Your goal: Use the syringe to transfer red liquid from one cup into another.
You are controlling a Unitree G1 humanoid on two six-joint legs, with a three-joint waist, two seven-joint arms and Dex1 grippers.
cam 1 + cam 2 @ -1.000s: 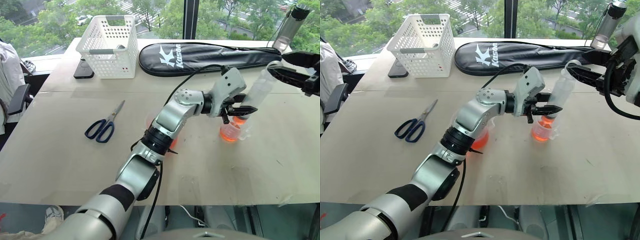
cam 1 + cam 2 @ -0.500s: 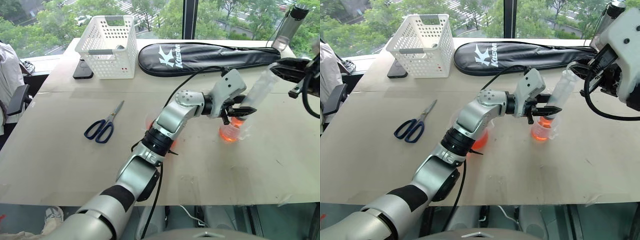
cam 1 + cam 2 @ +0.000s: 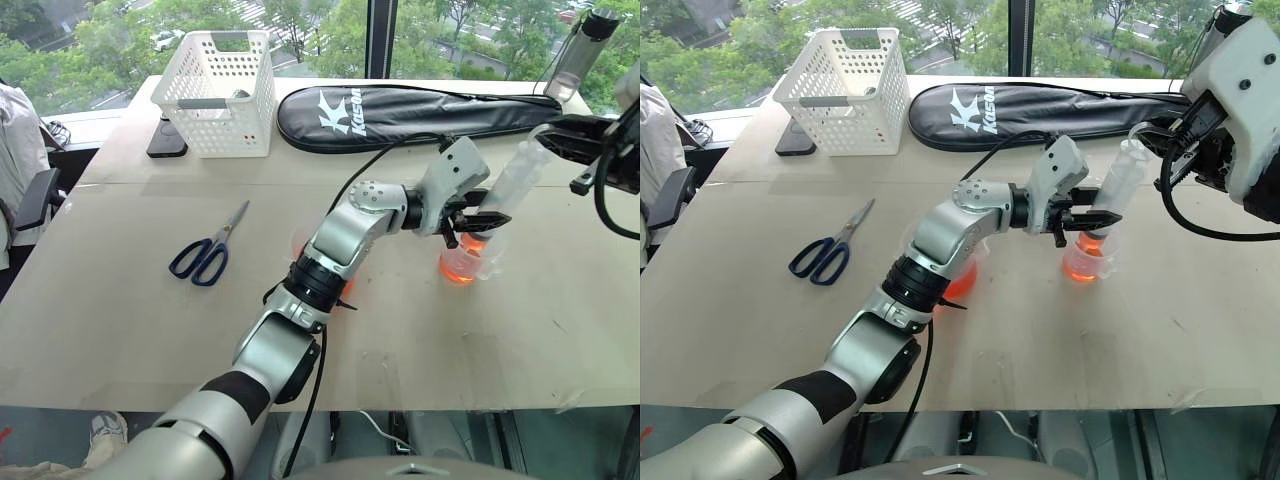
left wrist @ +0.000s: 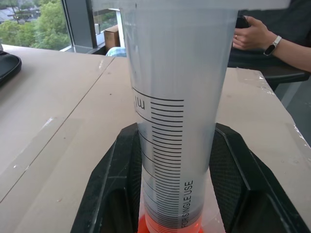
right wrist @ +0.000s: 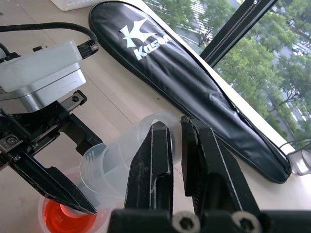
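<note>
Emptying step, by the look of it: the large translucent plastic syringe stands tilted with its tip down in the smaller clear handled measuring cup, which sits toward the right side of the pale worktop, short of its far edge, with a shallow layer of orange-red liquid in it. The left gripper is clamped round the lower barrel, a finger on each side. The right gripper has its fingers pinched nearly together at the syringe's upper end; whether they actually grip the plunger cannot be told. The larger clear beaker shows partly behind the left forearm, nearer the worktop's middle. Next move probably calls for a straight press on the plunger while the left holds the barrel steady over the cup. Writing: barrel graduations marked "ml" and "FOR SINGLE USE"; the long black racket bag along the far edge reads "Kason".
</note>
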